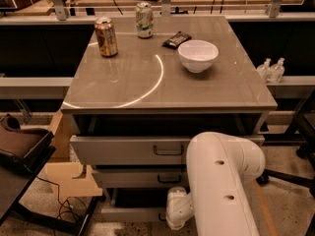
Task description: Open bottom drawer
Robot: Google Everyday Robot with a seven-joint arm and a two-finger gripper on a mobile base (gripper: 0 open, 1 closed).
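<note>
The grey cabinet has three drawers stacked under its top. The bottom drawer (129, 213) is the lowest grey front, near the floor, and it stands out a little beyond the dark gap above it. My white arm (221, 181) comes down in front of the cabinet's right half. Its wrist (177, 208) bends left, and my gripper (165, 217) sits at the middle of the bottom drawer's front, where the handle is. The wrist hides the handle and the gripper's tip. The middle drawer (138, 177) and the top drawer (123, 150) show their dark loop handles.
On the cabinet top stand a brown can (106, 37), a green-white can (144, 19), a dark packet (176, 39) and a white bowl (198, 55). A brown-cushioned chair (22, 149) and cardboard (71, 181) stand at the left. Two small bottles (271, 70) stand at the right.
</note>
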